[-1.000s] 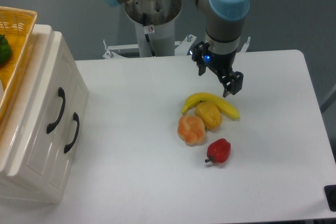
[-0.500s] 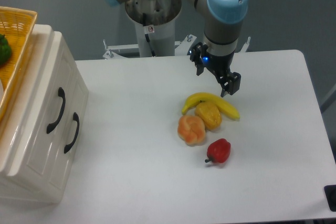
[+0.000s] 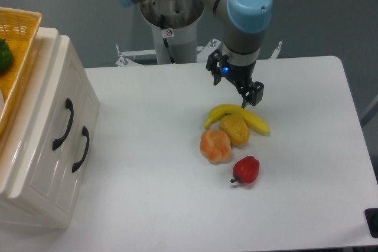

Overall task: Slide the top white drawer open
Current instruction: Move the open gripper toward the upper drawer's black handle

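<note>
From the fixed camera we see the gripper (image 3: 235,85) hanging over the middle of the white table (image 3: 153,116), just behind the fruit. Its two black fingers (image 3: 254,93) stand apart with nothing between them, so the jaws are released. A small blue light glows on the wrist above them.

The top drawer (image 3: 42,121) sits in the cream cabinet (image 3: 56,51) at the left edge of the table, well apart from the gripper. We see it pushed in flush with the cabinet front, its black handle (image 3: 63,124) curving down the panelled face. The lower drawer (image 3: 65,163) lies beneath it, toward the foot of the cabinet, with its own handle (image 3: 81,149) to match, also shut.

On top of the cabinet rests a yellow basket (image 3: 23,25), and something green (image 3: 4,54) shows inside it at the picture's left edge; we cannot tell what it is.

Near the table's middle lie four pieces of fruit in a cluster: a banana (image 3: 255,120), a yellow pepper (image 3: 235,130) touching its near side, an orange piece (image 3: 215,145) just beside that, and a red pepper (image 3: 247,169) a little apart toward us.
</note>
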`<state>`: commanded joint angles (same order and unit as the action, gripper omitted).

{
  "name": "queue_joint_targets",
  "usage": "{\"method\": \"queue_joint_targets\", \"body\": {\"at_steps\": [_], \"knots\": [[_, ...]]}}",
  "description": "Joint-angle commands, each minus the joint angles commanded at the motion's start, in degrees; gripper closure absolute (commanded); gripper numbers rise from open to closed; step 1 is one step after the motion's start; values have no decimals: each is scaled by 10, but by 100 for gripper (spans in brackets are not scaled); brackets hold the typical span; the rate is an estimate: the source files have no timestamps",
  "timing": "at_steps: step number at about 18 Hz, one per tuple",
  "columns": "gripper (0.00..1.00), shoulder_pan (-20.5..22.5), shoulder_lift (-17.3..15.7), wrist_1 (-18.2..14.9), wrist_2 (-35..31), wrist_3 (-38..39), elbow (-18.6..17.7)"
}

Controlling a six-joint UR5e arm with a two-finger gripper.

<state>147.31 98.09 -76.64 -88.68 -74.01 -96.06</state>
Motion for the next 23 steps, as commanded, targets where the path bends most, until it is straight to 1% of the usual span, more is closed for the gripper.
{"method": "queue_joint_targets", "body": {"at_steps": [2, 6, 9, 11, 14, 18, 20, 23], "knots": [[0, 1, 0, -3, 3, 14, 0], [0, -11, 1, -3, 4, 86, 1], [0, -20, 4, -4, 9, 108, 0], [0, -27, 4, -4, 28, 167, 2], [0, -51, 4, -4, 41, 254, 9], [0, -72, 4, -6, 47, 324, 9], [0, -75, 5, -6, 69, 361, 10], [0, -77, 5, -6, 101, 395, 10]]}}
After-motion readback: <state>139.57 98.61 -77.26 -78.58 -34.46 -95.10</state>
